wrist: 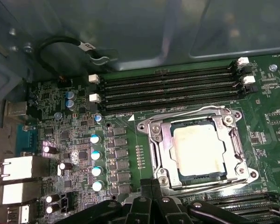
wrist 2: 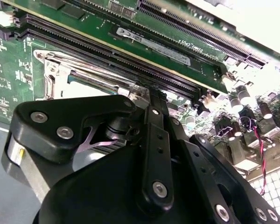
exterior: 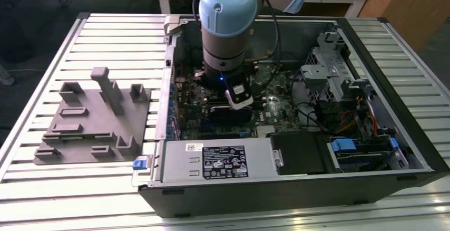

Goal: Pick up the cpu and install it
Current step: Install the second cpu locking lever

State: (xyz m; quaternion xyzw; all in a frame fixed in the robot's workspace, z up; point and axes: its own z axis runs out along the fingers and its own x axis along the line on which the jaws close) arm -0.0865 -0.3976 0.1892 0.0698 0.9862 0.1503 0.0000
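The small flat square cpu with the silvery-white metal top [wrist: 198,149] lies seated in the metal socket frame [wrist: 154,135] on the green motherboard [wrist: 270,116]. It sits flat and square to the frame, whose silver bracket surrounds it on all four sides. Just beside the socket, toward the case wall, run four long black memory slots [wrist: 168,86] with white latches at their ends.

The black gripper [wrist: 151,184] hangs just beside one edge of the socket frame. Its fingers [wrist: 147,186] are drawn narrow, close together, with nothing between them. It does not touch the cpu. In the second wrist view the gripper [wrist 2: 149,93] points down at that same frame edge.

In the exterior view the gripper [exterior: 228,114] reaches down into the middle of the open black computer case [exterior: 393,46]. The case lies on its side on the white slatted table [exterior: 70,194].

Along the case's near edge sits the silver power supply box [exterior: 225,161]. It bears a large black-and-white label and a smaller white sticker at its corner; the print is too small to make out. A white tag [wrist: 86,45] wraps a black cable loop by the case wall, and a light sticker [wrist 2: 154,46] runs along a memory module. White lettering is scattered over the board.

A gray plastic fixture with upright posts [exterior: 98,120] stands on the table outside the case, toward the edge at the exterior view's left.
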